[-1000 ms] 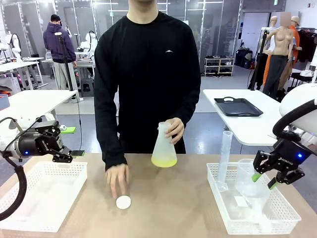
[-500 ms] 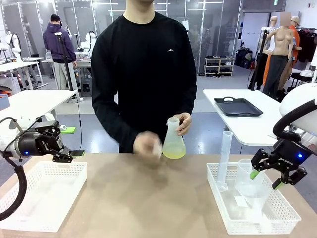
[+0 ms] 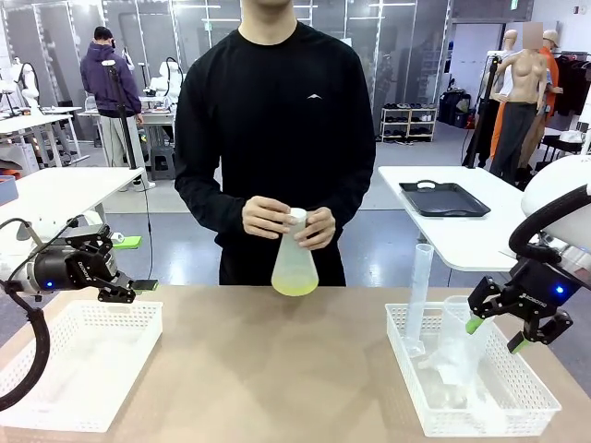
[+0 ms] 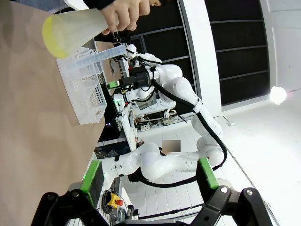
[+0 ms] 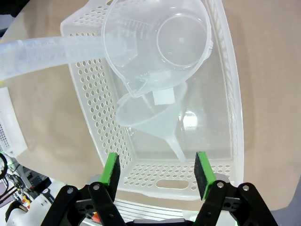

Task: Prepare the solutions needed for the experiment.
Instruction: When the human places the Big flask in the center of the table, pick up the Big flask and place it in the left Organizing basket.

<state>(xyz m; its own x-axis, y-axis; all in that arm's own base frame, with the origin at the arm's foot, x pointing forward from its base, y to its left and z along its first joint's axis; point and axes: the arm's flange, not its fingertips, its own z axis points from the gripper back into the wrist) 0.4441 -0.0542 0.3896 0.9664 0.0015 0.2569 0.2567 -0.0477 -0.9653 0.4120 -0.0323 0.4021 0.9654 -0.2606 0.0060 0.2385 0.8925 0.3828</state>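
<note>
Yellow-green liquid (image 3: 295, 288) shallow in flask (image 3: 295, 258), upright, neck up, in person's hands (image 3: 267, 218) above far edge, mid-table. Roughly midway between arms, well apart from both. Left gripper (image 4: 148, 174) wide open, empty, over left basket (image 3: 83, 369); right gripper (image 5: 157, 172) likewise, over right basket (image 3: 526, 408).

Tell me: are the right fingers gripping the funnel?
No, the right fingers stand open above the basket, where the funnel lies untouched.
</note>
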